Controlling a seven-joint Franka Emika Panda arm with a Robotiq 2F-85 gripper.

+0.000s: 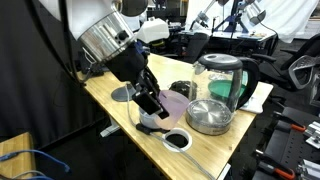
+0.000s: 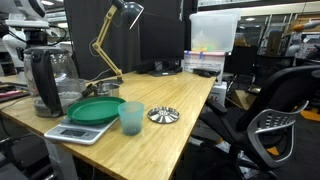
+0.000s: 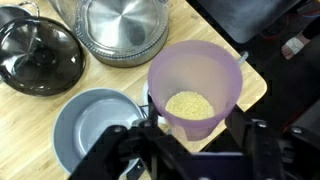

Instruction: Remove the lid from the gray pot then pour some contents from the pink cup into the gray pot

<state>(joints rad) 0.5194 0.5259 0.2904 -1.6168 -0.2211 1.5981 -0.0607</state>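
1. The jaws are standing roughly half open and appear to be clamping the pink cup [image 3: 195, 70], one finger pressing on each flank. The cup is clear of the table [image 3: 200, 22].
2. The pink cup is held tilted and is carrying a shallow layer of pale yellow grains [image 3: 190, 104] on its bottom. Nothing is spilling.
3. Just beside it, the gray pot [image 3: 90, 135] is standing open on the table and is showing a bare floor that looks empty. The uncovering step therefore seems done, and pouring looks like the step in hand.
4. To pour well, I am judging that the cup's lip should be travelling over the pot's middle before any further tilt. The tilt should be building slowly toward the pot, since loose grains tend to slide all at once. It should be stopping while some grains remain, as only some are wanted.
5. Farther off, the lid [image 3: 35, 55] is lying knob up on the table, apart from the pot.
6. Farthest, the steel pan [image 3: 120, 62] is sitting covered, its contents hidden.
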